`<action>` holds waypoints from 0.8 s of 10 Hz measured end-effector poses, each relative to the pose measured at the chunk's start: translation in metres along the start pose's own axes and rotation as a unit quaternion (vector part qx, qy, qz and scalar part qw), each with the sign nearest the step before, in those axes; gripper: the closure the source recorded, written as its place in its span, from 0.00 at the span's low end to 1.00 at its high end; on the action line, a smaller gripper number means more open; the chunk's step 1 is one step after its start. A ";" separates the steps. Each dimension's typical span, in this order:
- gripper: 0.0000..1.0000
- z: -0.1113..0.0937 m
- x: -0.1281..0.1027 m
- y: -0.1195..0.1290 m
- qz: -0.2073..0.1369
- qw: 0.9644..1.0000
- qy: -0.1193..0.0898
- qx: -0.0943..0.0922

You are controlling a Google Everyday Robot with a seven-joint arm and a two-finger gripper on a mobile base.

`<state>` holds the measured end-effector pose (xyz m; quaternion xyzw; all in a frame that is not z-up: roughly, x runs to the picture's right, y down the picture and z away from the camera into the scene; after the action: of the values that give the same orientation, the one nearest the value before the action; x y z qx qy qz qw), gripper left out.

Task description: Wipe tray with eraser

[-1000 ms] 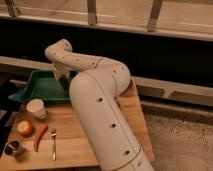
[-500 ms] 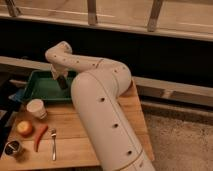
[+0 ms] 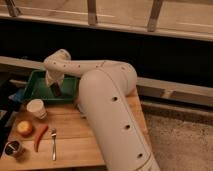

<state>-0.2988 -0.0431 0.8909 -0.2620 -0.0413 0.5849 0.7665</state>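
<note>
The green tray [image 3: 35,89] lies at the back left of the wooden table. My white arm reaches over it from the right and bends down toward it. The gripper [image 3: 55,87] hangs over the middle of the tray, shut on the eraser [image 3: 57,91], a small dark block that points down at the tray floor. I cannot tell whether the eraser touches the floor. The tray's right end shows just left of the arm.
A pale blue cloth [image 3: 17,94] lies off the tray's left end. In front of the tray stand a white cup [image 3: 36,107], an orange fruit [image 3: 25,128], a red pepper [image 3: 40,136], a silver fork [image 3: 53,143] and a small metal cup [image 3: 14,148]. A dark ledge and railing run behind the table.
The gripper with the eraser has moved toward the front of the tray and shifted slightly to the left. Everything else on the table stays put.
</note>
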 end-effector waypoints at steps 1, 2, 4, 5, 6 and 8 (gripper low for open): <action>1.00 -0.002 0.002 -0.007 0.002 1.000 0.003 0.012; 1.00 -0.004 0.001 -0.021 0.004 0.999 0.006 0.032; 1.00 -0.003 -0.014 -0.046 0.002 0.998 0.004 0.058; 1.00 -0.001 -0.027 -0.057 -0.001 0.998 -0.002 0.063; 1.00 0.002 -0.036 -0.062 -0.003 0.998 -0.007 0.063; 1.00 0.012 -0.049 -0.053 -0.010 0.999 -0.019 0.049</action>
<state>-0.2719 -0.0934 0.9372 -0.2124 -0.0297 0.5834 0.7834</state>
